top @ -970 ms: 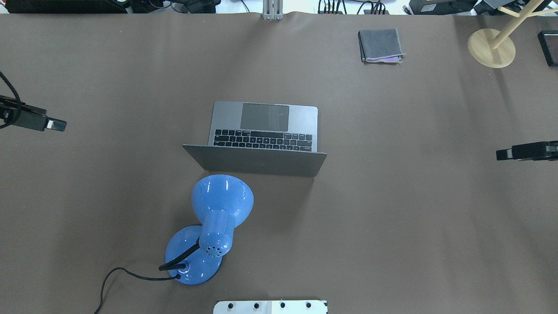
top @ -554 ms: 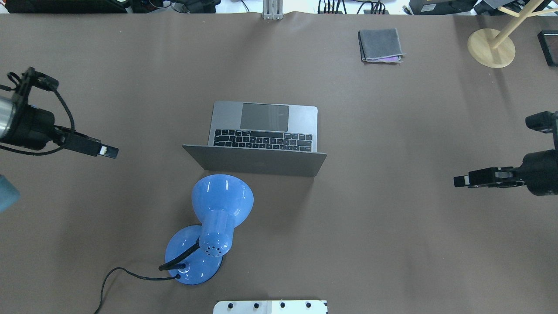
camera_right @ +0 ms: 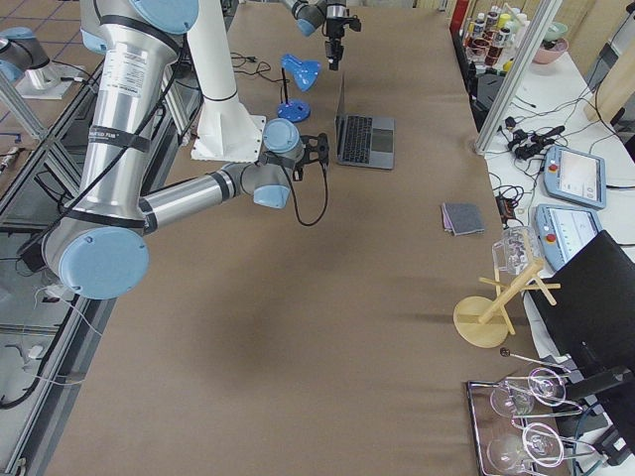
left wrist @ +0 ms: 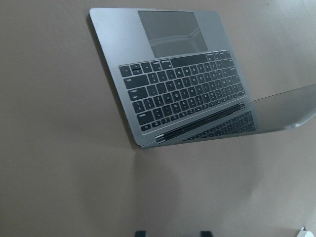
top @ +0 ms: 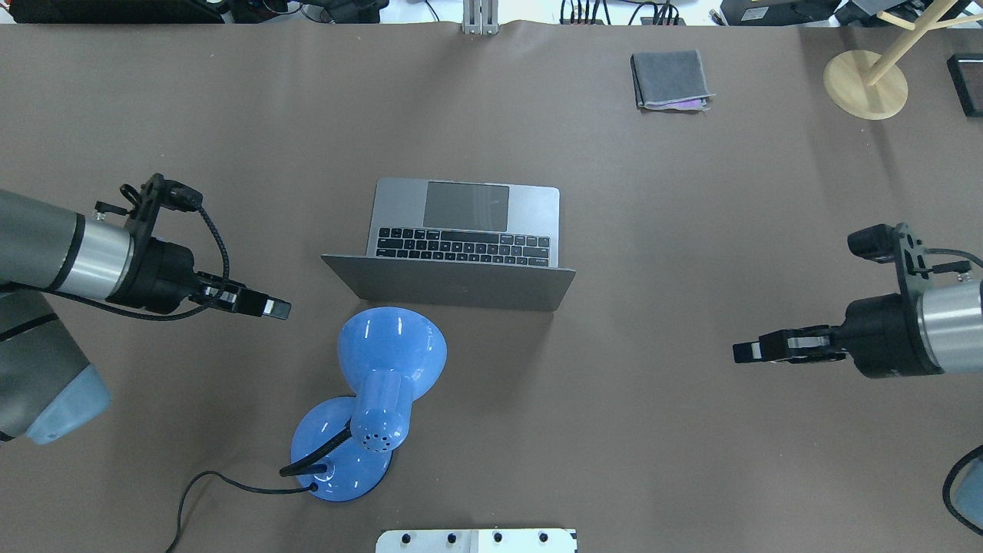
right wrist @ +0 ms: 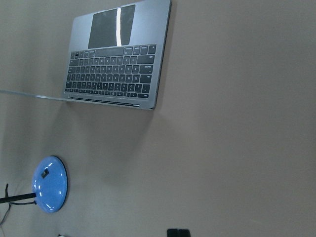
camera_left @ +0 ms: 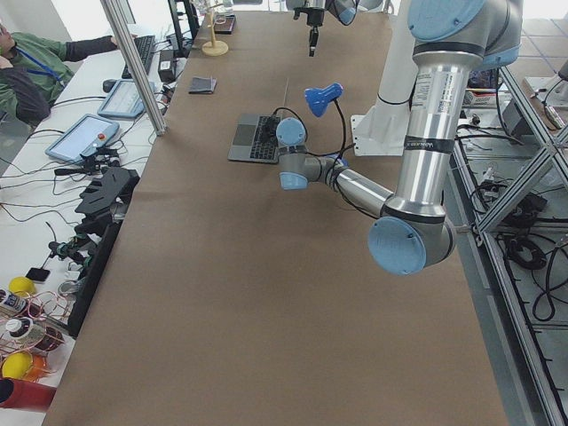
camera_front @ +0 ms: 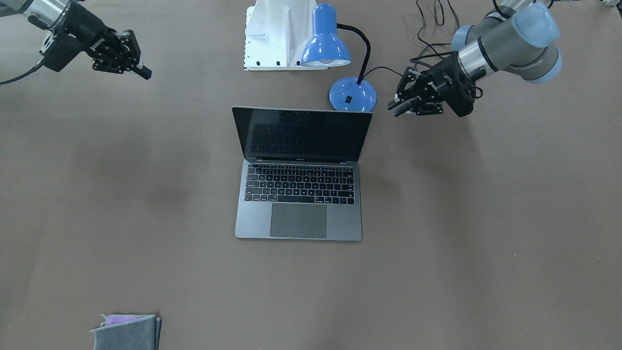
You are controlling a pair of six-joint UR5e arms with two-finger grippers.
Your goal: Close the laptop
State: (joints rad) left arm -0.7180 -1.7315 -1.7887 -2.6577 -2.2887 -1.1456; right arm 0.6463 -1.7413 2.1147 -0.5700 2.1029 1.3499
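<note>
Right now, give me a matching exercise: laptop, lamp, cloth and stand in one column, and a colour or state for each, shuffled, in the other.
Column one:
1. laptop
2. lamp
3. cloth
4. stand

Column two:
A. pale wood
B. lid up, screen dark
C. glossy blue
D. folded, grey

Pairs: 1-B, 2-C, 3-D, 4-A.
</note>
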